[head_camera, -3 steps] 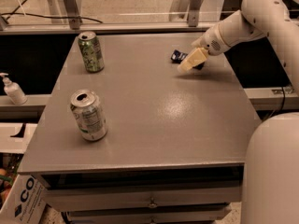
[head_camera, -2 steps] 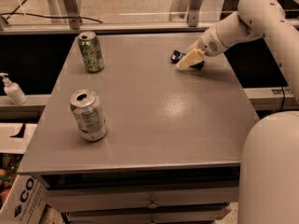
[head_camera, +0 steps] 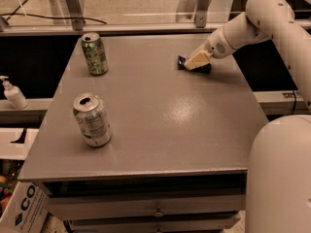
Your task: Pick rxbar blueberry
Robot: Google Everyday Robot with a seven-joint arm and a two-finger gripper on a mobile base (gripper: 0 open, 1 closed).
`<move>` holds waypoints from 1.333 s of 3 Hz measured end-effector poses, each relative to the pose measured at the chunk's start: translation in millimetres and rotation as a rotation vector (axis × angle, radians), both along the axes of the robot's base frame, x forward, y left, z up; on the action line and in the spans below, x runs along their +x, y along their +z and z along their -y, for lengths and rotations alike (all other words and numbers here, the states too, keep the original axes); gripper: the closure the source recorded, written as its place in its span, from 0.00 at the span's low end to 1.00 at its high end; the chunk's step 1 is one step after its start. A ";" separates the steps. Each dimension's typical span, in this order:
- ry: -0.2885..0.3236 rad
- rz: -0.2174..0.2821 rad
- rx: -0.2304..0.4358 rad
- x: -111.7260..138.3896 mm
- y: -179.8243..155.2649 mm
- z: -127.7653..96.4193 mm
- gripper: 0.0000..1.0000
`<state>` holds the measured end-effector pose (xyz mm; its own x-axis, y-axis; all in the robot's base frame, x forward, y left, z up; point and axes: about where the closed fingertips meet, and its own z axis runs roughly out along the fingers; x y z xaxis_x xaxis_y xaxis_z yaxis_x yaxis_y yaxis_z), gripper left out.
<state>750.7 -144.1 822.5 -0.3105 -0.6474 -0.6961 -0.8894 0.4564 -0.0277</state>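
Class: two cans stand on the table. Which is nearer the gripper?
The green can at the far left, level with the gripper at the far right; the silver can stands further forward.

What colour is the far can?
The far can is green, camera view. Gripper at the rxbar blueberry, far right.

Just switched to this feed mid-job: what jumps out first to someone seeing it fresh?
The big white arm reaches in from the right, its tool at the dark rxbar blueberry on the far right of the grey table. Next come two upright drink cans on the left: a green can farther back and a silver can nearer the front.
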 end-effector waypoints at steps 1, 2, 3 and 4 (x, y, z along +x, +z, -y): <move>0.008 0.018 0.024 -3.7 17.0 -2.3 1.00; 0.036 0.050 0.069 -10.5 46.5 -12.5 1.00; 0.068 0.077 0.120 -16.9 73.4 -24.6 1.00; 0.117 0.081 0.205 -28.3 100.0 -39.7 1.00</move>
<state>722.4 -104.4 922.5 -0.1796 -0.5180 -0.8363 -0.9350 0.3542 -0.0186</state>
